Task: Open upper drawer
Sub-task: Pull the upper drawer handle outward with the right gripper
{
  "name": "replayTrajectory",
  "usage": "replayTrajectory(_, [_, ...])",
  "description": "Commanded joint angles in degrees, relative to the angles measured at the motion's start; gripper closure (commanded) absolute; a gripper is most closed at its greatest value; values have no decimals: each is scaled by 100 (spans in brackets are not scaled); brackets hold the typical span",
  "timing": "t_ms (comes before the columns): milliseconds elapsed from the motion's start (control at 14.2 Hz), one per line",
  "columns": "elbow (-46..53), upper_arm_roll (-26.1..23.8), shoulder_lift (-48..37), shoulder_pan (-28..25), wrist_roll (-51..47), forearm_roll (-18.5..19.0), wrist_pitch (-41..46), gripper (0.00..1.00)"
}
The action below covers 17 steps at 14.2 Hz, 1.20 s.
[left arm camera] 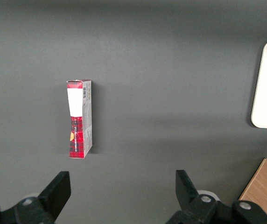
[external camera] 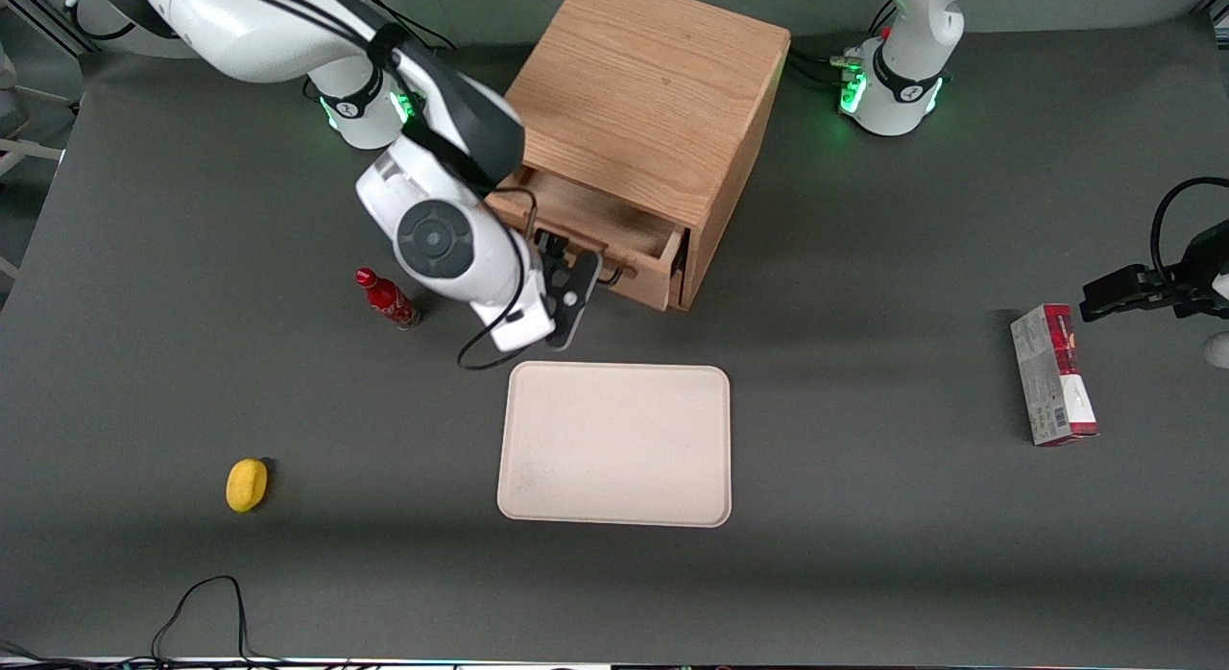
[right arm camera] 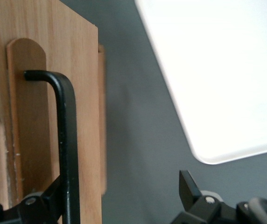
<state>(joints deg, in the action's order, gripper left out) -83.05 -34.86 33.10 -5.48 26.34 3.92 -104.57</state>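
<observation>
The upper drawer (external camera: 614, 236) stands pulled partway out of the oak cabinet (external camera: 648, 104) near the middle of the table's robot-side edge. The gripper (external camera: 576, 267) hangs at the drawer front with fingers spread, the black handle (right arm camera: 67, 140) passing beside one fingertip, unclamped.

A robotics lab: Franka arm bases (external camera: 365, 104) bolted to a grey test table (external camera: 864, 555).
</observation>
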Motion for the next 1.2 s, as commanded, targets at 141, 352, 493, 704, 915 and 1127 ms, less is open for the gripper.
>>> replayTrajectory(141, [1043, 444, 609, 3, 714, 179, 86, 0])
replayTrajectory(352, [1317, 673, 662, 21, 794, 179, 95, 0])
replayTrajectory(493, [1432, 787, 662, 21, 794, 179, 95, 0])
replayTrajectory(704, [1519, 814, 610, 21, 759, 205, 95, 0])
replayTrajectory(915, [2010, 1086, 504, 12, 732, 645, 113, 0])
replayTrajectory(1127, [2127, 1296, 14, 38, 532, 558, 139, 0])
